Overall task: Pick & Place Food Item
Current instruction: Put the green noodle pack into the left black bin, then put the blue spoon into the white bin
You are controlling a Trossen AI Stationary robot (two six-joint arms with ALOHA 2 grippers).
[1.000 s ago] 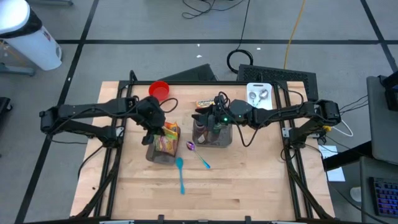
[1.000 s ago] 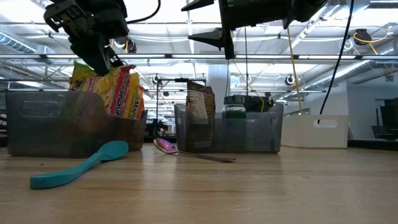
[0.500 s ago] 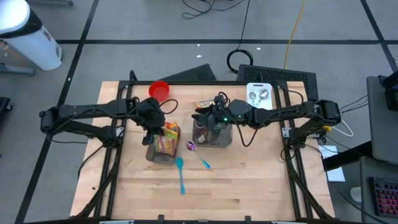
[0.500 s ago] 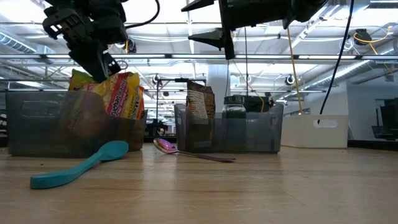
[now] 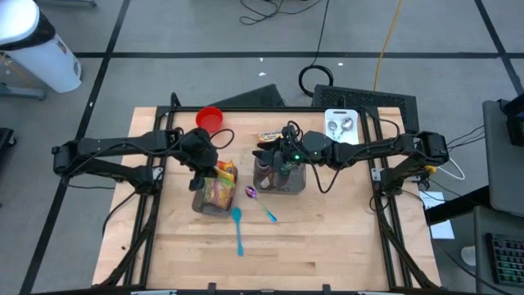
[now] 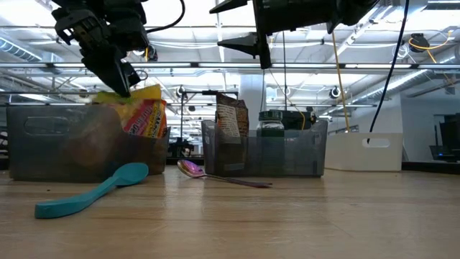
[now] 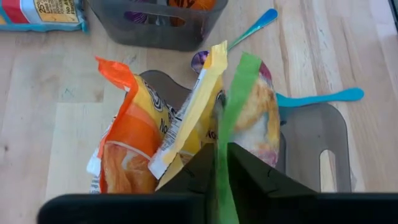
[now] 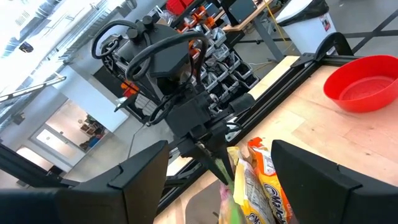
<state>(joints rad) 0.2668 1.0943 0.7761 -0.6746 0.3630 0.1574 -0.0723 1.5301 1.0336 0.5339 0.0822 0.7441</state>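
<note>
A snack bag (image 7: 249,118) with a green top seam stands in the left grey bin (image 5: 203,205) among orange and yellow bags (image 7: 130,143). My left gripper (image 5: 206,166) is above that bin and starting to open around the bag's top; it also shows in the low view (image 6: 118,78). My right gripper (image 5: 274,154) hangs open and empty above the right grey bin (image 5: 291,187), which holds a brown pouch (image 6: 230,119) and a dark jar (image 6: 272,122). My left gripper is letting go of the bag's green top seam (image 7: 231,124), still between its two fingers, coming from above and pointing down. The seam runs up between the fingers. The bag's lower part sits inside the left bin among the other bags.
A teal spoon (image 5: 237,229) and a purple-bowled metal spoon (image 5: 260,205) lie on the table in front of the bins. A red bowl (image 5: 210,118), a snack packet (image 5: 270,136) and a white tray (image 5: 341,124) are at the back.
The bags in the left bin have sunk lower and tipped; their tops stand lower in the low view than a second ago. My left gripper has started to open above them, shifting only slightly.
</note>
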